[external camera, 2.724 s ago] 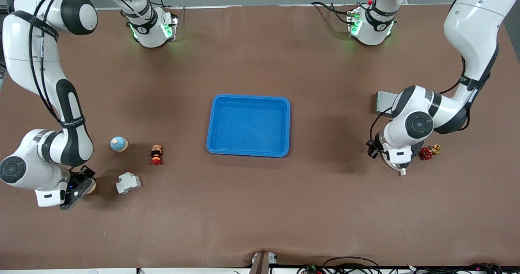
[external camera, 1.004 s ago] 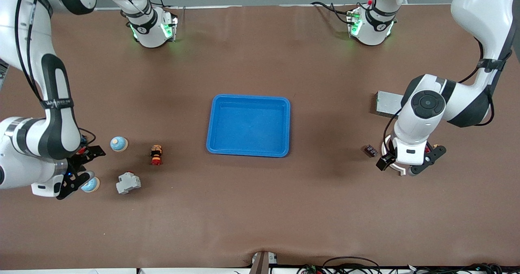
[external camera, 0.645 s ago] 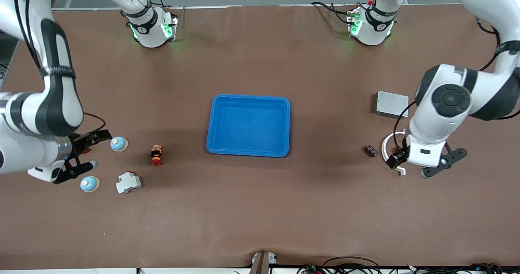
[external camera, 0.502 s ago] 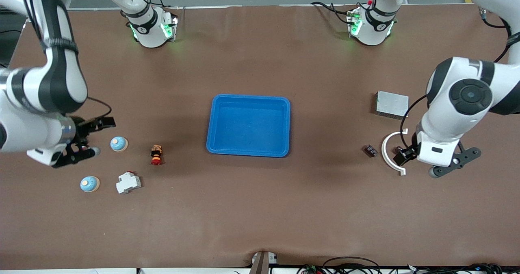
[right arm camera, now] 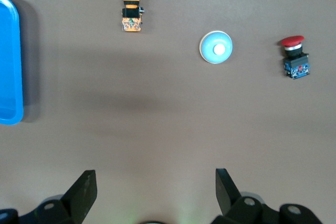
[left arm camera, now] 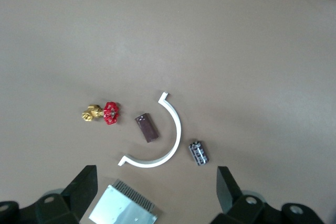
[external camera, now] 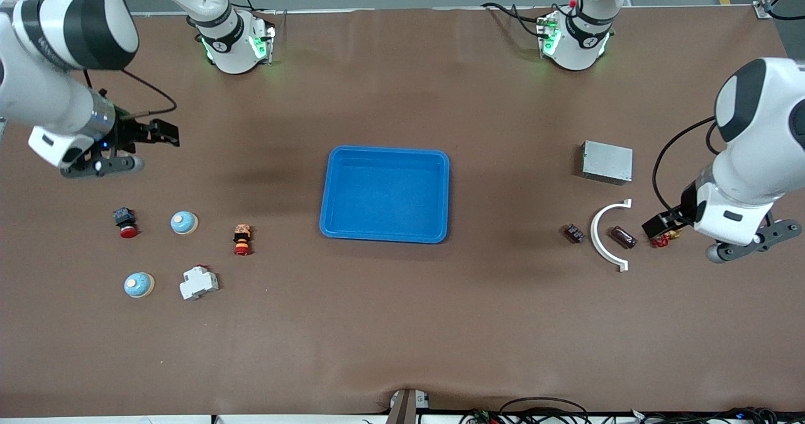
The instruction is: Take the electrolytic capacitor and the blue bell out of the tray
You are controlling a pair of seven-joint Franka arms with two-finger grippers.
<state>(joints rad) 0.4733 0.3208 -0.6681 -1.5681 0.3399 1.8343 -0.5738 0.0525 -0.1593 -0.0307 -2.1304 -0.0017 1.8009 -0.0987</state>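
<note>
Hovering spread wide and empty, the left gripper (external camera: 717, 239) was seen just beside the capacitor (external camera: 624, 236); the right gripper (external camera: 149, 147), likewise agape and empty, was raised above a blue bell (external camera: 184, 223).

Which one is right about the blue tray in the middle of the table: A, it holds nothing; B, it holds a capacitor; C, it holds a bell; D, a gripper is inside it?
A: the blue tray shows only its bare blue floor, with both grippers away from it.
</note>
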